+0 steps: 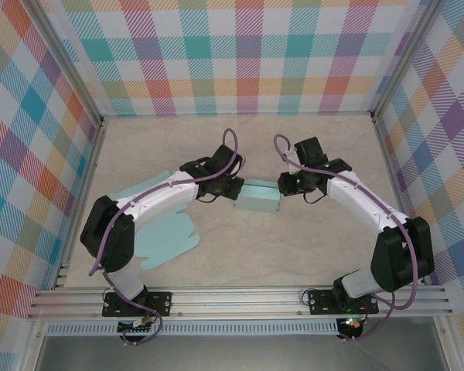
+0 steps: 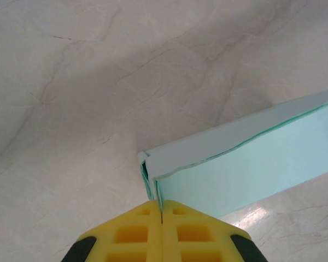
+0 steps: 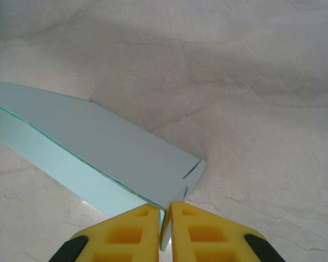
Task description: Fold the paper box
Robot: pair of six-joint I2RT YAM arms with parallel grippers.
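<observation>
Yellow fingers (image 2: 136,234) of the left claw (image 2: 161,212) are pressed together on the thin end wall of the box (image 2: 246,158). The right claw (image 3: 167,215) pinches the opposite end, its fingers almost meeting on the paper edge. Between them, the box (image 1: 257,198) is held above mid-tabletop (image 1: 309,255) as a shallow closed shape. Judged stage: late, with the end flaps probably still to be seated. A flat teal sheet (image 1: 166,241) lies unfolded to the left.
</observation>
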